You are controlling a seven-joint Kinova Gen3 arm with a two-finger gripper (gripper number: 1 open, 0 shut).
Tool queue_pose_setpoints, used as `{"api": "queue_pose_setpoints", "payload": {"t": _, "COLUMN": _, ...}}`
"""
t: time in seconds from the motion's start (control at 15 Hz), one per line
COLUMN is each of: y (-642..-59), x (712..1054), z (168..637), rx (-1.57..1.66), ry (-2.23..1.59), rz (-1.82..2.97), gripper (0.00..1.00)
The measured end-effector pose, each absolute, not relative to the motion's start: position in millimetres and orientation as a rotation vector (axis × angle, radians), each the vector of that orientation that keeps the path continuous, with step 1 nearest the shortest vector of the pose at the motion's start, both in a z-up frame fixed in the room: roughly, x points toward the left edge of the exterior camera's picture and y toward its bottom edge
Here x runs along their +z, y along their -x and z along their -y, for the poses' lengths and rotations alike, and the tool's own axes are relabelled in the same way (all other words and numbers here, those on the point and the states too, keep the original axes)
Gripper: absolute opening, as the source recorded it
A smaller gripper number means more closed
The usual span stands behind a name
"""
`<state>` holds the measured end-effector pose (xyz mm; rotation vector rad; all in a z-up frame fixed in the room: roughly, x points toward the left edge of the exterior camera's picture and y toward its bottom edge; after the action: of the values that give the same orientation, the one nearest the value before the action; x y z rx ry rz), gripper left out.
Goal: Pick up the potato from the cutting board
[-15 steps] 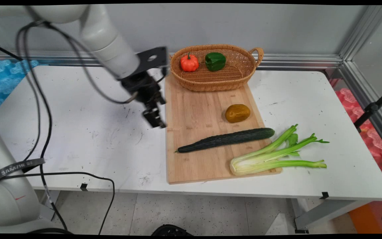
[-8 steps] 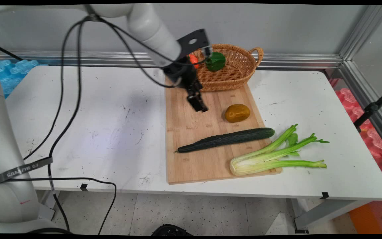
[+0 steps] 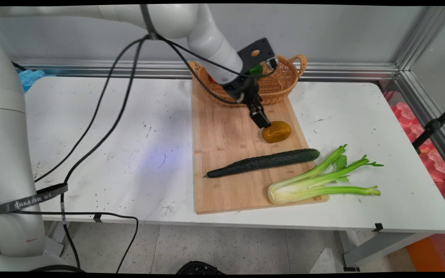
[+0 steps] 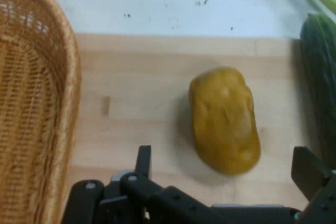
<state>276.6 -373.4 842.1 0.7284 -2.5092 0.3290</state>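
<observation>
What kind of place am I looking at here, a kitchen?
More likely a robot lab staged as a kitchen: a white arm trailing cables, a bare white table, and vegetables on a cutting board beside a basket.

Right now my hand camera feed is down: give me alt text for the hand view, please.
The open gripper hovers over a yellow-brown potato lying on the wooden cutting board, its two black fingers spread to either side of the potato's near end. A wicker basket fills the left edge, and a dark green cucumber runs down the right edge.
</observation>
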Motion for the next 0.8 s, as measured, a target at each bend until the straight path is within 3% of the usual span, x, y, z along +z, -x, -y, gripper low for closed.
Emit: {"api": "queue_pose_setpoints", "payload": {"t": 0.8, "y": -242, "x": 781, "z": 393, "rx": 0.343, "ry": -0.767, "rz": 2.456, "gripper": 1.0}}
